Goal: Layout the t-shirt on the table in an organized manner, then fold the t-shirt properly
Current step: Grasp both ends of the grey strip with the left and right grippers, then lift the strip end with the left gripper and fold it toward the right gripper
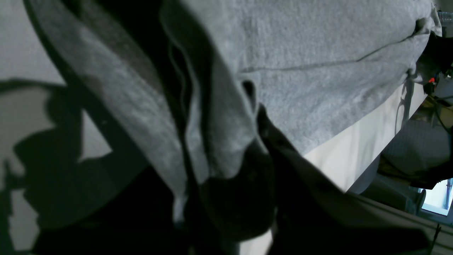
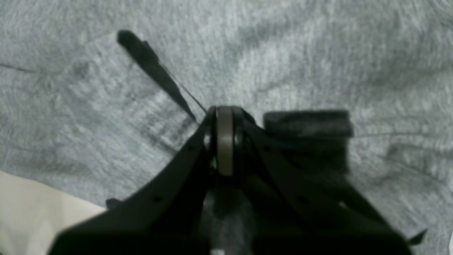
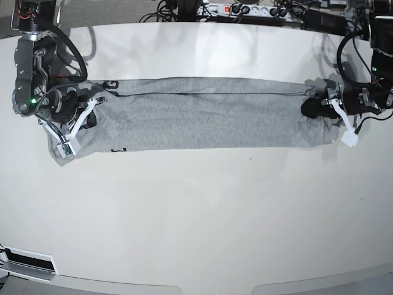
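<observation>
The heather-grey t-shirt (image 3: pixel 196 114) lies across the white table (image 3: pixel 196 215) as a long narrow band, with black lettering (image 3: pixel 118 149) peeking out at its lower edge. My left gripper (image 3: pixel 312 108) is at the band's right end. In the left wrist view its dark jaws (image 1: pixel 254 141) are closed with bunched grey cloth (image 1: pixel 318 42) pinched between them. My right gripper (image 3: pixel 86 117) is at the band's left end. Seen from the right wrist, the tips (image 2: pixel 224 111) are shut where a shadow on the fabric (image 2: pixel 318 53) runs into them.
A power strip and cables (image 3: pixel 245 9) line the far table edge. White camera mounts sit on both grippers (image 3: pixel 64 147) (image 3: pixel 350 138). A slotted white fixture (image 3: pixel 27 263) sits at the front left corner. Beside the left gripper the table edge (image 1: pixel 375 141) drops off to clutter.
</observation>
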`<state>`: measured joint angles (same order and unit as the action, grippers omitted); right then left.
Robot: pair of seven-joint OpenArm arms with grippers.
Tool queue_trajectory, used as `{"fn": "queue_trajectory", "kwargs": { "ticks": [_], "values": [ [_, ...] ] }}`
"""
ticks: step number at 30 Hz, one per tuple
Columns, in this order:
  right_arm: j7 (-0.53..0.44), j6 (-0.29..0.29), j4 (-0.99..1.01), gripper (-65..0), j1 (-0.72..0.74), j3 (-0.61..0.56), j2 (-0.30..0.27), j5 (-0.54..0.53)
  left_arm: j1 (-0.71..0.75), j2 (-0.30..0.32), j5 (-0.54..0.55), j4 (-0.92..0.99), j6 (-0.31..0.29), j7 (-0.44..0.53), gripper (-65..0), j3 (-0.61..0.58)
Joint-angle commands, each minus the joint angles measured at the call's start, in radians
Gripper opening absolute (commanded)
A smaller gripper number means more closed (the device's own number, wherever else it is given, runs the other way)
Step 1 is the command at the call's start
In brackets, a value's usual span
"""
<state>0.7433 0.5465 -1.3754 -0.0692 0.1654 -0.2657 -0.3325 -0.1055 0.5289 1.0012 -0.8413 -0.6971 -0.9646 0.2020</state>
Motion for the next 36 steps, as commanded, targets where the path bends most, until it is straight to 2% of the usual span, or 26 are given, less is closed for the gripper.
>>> {"fn": "queue_trajectory", "kwargs": {
  "ticks": [1, 6, 9, 13, 19, 23, 25, 36],
  "values": [
    [-0.018, 0.004, -0.016, -65.0, 0.014, 0.005, -0.014, -0.011, -0.011, 0.023, -0.009, -0.01, -0.001, -0.001, -65.0, 0.004],
    [-0.018, 0.005, -0.016, -65.0, 0.014, 0.005, -0.015, -0.011, -0.011, 0.046, 0.002, -0.011, -0.001, -0.011, -65.0, 0.034],
    [-0.026, 0.057, -0.028, -65.0, 0.017, 0.005, -0.015, -0.019, -0.011, 0.061, 0.002, -0.011, -0.001, -0.012, -65.0, 0.078],
    [-0.025, 0.107, -0.077, -65.0, 0.017, 0.005, -0.014, -0.117, -0.011, 0.079, 0.002, -0.011, -0.001, -0.016, -65.0, 0.106],
    [-0.024, 0.109, -0.141, -65.0, 0.017, 0.005, -0.015, -0.138, -0.011, 0.134, 0.029, -0.011, -0.001, -0.039, -65.0, 0.106],
    [-0.024, 0.109, -0.141, -65.0, 0.016, 0.005, -0.014, -0.138, -0.011, 0.183, 0.226, -0.027, -0.001, -0.208, -65.0, 0.106],
    [-0.024, 0.109, -0.141, -65.0, 0.017, 0.005, -0.014, -0.138, -0.008, 0.203, 0.269, -0.058, -0.001, -0.274, -65.0, 0.106],
    [-0.009, 0.109, -0.141, -65.0, 0.017, 0.005, -0.014, -0.138, 0.019, 0.343, 0.23, -0.14, -0.001, -0.206, -65.0, 0.106]
  ]
}}
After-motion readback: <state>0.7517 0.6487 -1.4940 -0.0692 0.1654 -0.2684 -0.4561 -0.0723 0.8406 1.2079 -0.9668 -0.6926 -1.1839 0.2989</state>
